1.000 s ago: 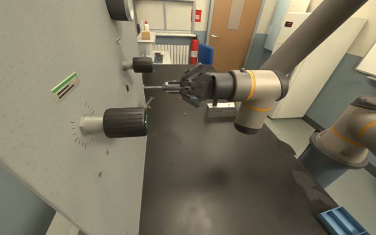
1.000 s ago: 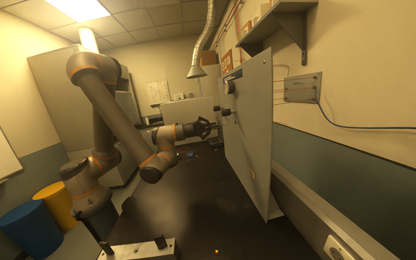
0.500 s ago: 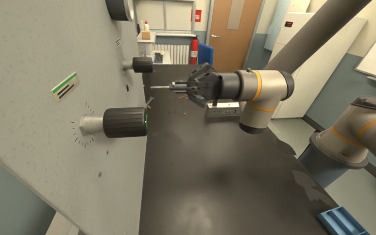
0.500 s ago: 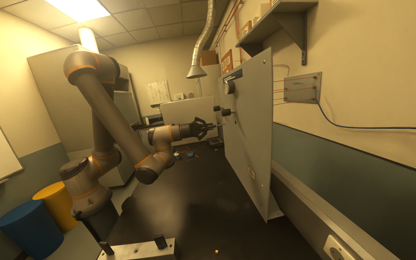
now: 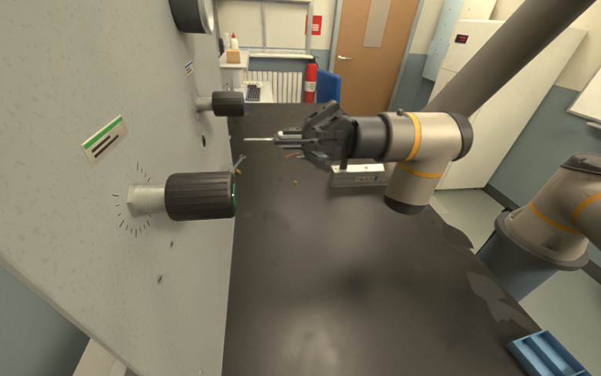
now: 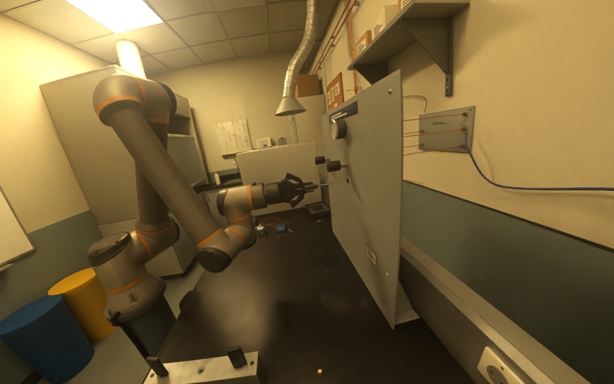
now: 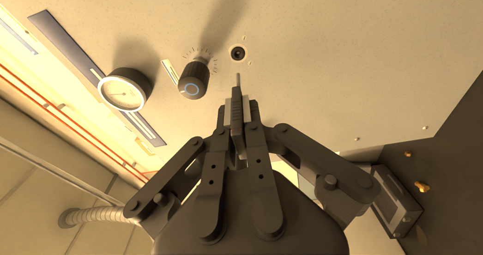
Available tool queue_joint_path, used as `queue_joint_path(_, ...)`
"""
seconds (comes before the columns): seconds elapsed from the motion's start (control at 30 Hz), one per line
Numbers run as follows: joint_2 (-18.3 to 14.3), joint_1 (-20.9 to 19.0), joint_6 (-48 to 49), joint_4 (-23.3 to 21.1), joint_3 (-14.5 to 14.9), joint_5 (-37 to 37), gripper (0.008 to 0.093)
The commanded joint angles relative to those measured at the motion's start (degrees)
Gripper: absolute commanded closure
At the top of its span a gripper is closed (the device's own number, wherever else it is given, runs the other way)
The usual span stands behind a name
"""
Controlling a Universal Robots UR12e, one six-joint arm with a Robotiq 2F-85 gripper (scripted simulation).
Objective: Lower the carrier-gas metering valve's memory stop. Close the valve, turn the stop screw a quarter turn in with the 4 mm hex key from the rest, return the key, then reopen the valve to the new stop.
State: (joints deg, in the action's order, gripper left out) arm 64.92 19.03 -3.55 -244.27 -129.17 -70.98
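Note:
The hex key's handle is partly hidden between my fingers; its thin silver shaft (image 5: 258,139) (image 7: 238,79) sticks out toward the grey panel, its tip a short way off the surface. My gripper (image 5: 289,138) (image 6: 305,187) (image 7: 237,105) is closed with both finger pads clamped on the key's dark handle. The stop screw (image 7: 237,53) (image 5: 203,140) sits in a small round hole in the panel, in line with the shaft and just beyond it. The blue-ringed valve knob (image 7: 192,79) (image 5: 227,103) projects from the panel beside the screw. The key rest (image 5: 357,174) lies on the bench behind my wrist.
The upright grey panel (image 6: 366,191) stands behind the work, carrying a pressure gauge (image 7: 123,90) and a second, green-ringed knob (image 5: 200,195). The dark bench (image 5: 340,262) holds small brass fittings (image 7: 421,186) and a blue tray (image 5: 546,357) at its near corner.

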Motion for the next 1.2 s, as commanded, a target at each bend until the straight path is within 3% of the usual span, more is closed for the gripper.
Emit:
queue_joint_path(0.0, 0.0, 0.0, 0.0, 0.0, 0.0, 0.0, 0.0934)
queue_joint_path(0.3, 0.0, 0.0, 1.4, 0.0, 0.0, 0.0, 0.0934)
queue_joint_path(0.53, 0.0, 0.0, 8.5, 0.0, 0.0, 0.0, 0.0934)
queue_joint_path(0.8, 0.0, 0.0, 24.7, 0.0, 0.0, 0.0, 0.0934)
queue_joint_path(1.17, 0.0, 0.0, 55.1, 0.0, 0.0, 0.0, 0.0934)
